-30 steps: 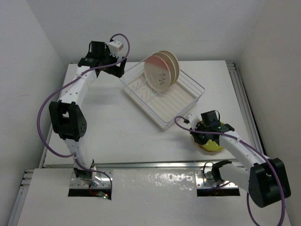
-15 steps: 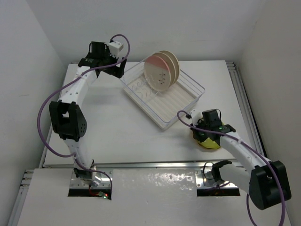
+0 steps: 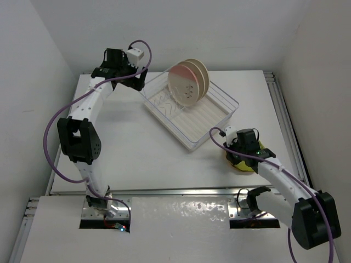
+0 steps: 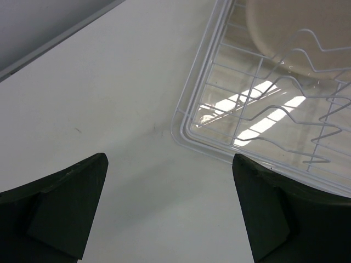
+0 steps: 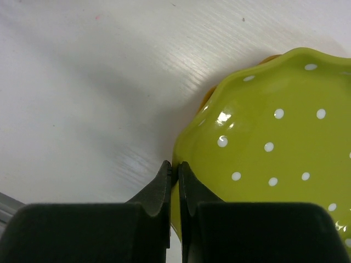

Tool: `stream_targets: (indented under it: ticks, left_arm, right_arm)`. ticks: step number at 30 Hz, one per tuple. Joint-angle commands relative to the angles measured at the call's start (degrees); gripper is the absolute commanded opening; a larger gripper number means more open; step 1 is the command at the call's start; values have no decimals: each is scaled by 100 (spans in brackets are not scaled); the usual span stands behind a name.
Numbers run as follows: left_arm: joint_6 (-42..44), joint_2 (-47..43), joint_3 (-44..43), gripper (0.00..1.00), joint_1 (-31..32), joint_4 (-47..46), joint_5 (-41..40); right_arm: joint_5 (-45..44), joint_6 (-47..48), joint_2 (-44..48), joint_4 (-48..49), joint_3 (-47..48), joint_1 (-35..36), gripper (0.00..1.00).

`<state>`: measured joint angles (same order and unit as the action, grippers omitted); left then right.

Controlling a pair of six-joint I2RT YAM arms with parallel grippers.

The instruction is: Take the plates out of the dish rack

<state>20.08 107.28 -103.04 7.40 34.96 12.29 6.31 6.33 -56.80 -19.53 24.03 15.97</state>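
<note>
While the yellow-green plate (image 5: 274, 153) lies flat on the desk (image 5: 82, 82), my right gripper (image 5: 176, 170) has edged toward the dish rack (image 3: 219, 118), jaws clenched on nothing at the plate's rim. Pink plate (image 3: 184, 87) and two beige plates (image 3: 202, 74) not yet unloaded; left gripper (image 4: 169, 161) released beside the rack.

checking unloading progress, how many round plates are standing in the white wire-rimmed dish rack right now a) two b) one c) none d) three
d: a pale pink round plate and two beige round plates behind it stand in the white wire-rimmed dish rack, while the yellow-green white-dotted plate lies on the white table.
</note>
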Motion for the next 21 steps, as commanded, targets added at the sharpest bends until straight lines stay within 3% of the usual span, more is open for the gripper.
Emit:
stream_targets:
  ticks: [1, 8, 18, 21]
  left_arm:
    - [40, -155, 74, 95, -10, -165, -25]
    - [32, -182, 118, 95, -10, -174, -43]
    - [58, -190, 136, 95, -19, -183, -61]
    - [67, -190, 136, 95, -10, -183, -78]
  right_arm:
    - [-411, -17, -68, 309, 128, 3, 0]
    - [-946, -859, -270, 687, 216, 3, 0]
    - [-938, -712, -385, 547, 102, 3, 0]
    - [-965, -686, -437, 485, 137, 3, 12]
